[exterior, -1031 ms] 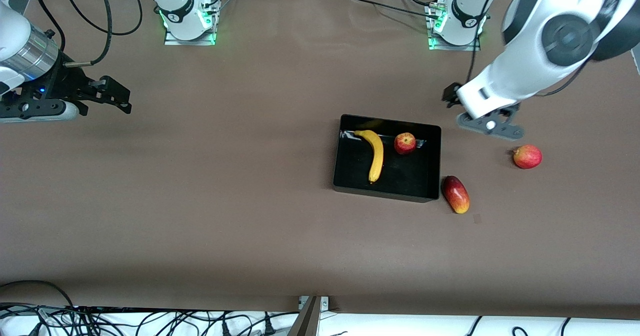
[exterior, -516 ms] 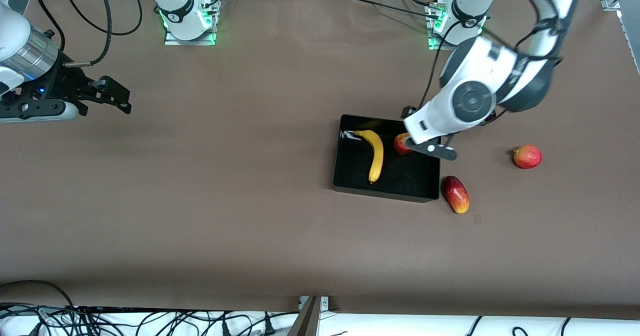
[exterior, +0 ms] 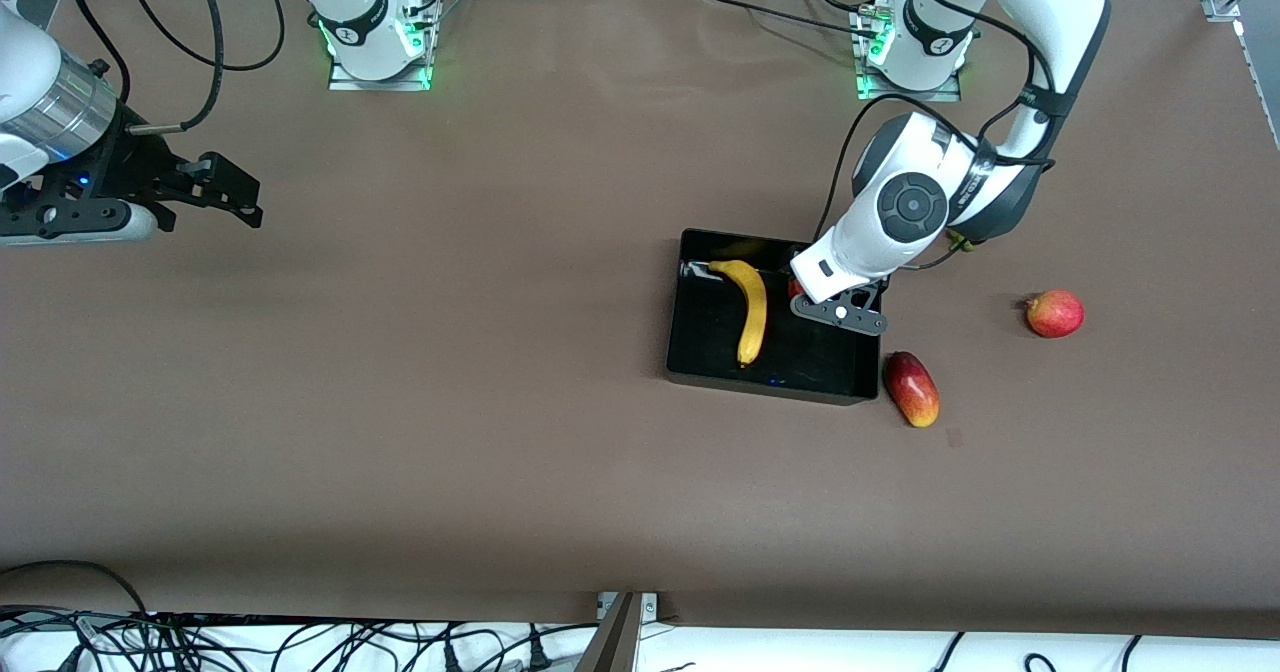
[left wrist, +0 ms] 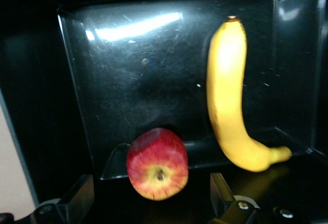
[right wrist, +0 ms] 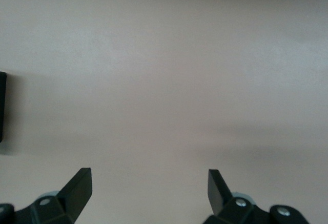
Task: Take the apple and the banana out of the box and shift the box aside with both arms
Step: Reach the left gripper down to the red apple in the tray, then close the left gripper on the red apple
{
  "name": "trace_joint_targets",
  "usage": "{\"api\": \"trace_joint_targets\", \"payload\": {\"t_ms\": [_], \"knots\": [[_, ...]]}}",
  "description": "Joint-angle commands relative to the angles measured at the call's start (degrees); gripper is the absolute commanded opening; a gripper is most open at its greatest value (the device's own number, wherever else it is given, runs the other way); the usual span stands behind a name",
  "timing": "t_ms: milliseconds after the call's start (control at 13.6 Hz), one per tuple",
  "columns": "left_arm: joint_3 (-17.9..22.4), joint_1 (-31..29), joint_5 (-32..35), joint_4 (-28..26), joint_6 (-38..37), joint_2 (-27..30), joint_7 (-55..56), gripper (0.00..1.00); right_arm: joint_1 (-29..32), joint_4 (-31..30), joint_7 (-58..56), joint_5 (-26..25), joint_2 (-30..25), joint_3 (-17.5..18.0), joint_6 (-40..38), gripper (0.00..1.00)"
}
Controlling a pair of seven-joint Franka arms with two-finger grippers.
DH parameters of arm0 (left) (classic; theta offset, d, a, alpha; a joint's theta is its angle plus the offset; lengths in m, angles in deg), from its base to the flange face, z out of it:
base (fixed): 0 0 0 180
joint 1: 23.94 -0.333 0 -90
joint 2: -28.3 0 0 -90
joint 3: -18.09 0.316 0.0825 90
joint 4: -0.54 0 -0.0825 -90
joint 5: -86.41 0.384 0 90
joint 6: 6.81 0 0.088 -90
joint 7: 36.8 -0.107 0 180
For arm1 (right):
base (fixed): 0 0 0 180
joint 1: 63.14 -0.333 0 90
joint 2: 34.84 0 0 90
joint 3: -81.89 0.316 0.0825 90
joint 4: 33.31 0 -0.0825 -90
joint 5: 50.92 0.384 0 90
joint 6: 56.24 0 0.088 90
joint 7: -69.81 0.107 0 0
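The glossy black box stands on the brown table toward the left arm's end. The yellow banana lies in it. A red apple with yellow patches is in the box beside the banana, mostly hidden under my left gripper. In the left wrist view the apple sits between the open fingers of my left gripper, with the banana and the box floor past it. My right gripper waits open at the right arm's end, over bare table.
A red-yellow mango lies just outside the box's corner nearest the front camera. A second round red fruit lies on the table toward the left arm's end. Cables run along the table's front edge.
My left arm has swung in from beside the box and come down over the apple in it. The right arm has not moved. The fruits and the box stay where they were.
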Motion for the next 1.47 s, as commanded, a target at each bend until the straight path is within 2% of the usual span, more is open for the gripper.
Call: {"api": "trace_joint_targets", "payload": {"t_ms": [0,147,368,884,1178,1252,1326,1399], "knots": [[-0.1,0.1,6.9,-1.3,1.6,-1.3,8.2,1.0,0.0,1.0,-0.3,-0.9,0.4,0.0,0.0,1.0],[-0.1,0.4,9.5,-1.9,2.3,-2.8,10.7,1.0,0.0,1.0,-0.3,-0.9,0.4,-0.1,-0.1,1.0],[-0.2,0.9,9.5,-2.0,5.4,-5.2,10.9,1.0,0.1,1.0,-0.3,-0.9,0.4,-0.1,-0.2,1.0],[-0.2,1.2,9.5,-1.9,5.1,-5.0,11.9,1.0,0.1,1.0,-0.2,-0.9,0.4,-0.1,-0.3,1.0],[-0.1,1.2,9.4,-1.9,1.7,-5.2,11.1,1.0,0.1,1.0,-0.2,-0.9,0.4,-0.1,-0.3,1.0],[-0.1,1.1,9.4,-1.8,0.0,-4.9,11.1,0.79,0.1,1.0,-0.2,-0.8,0.4,-0.1,-0.3,1.0],[-0.1,1.1,9.4,-1.7,-1.1,-4.5,11.8,0.35,0.1,1.0,-0.2,-0.9,0.4,-0.1,-0.3,1.0],[-0.2,1.2,9.5,-1.0,-2.8,-4.3,11.8,0.15,0.1,1.0,-0.2,-0.9,0.4,-0.1,-0.3,1.0]]}}
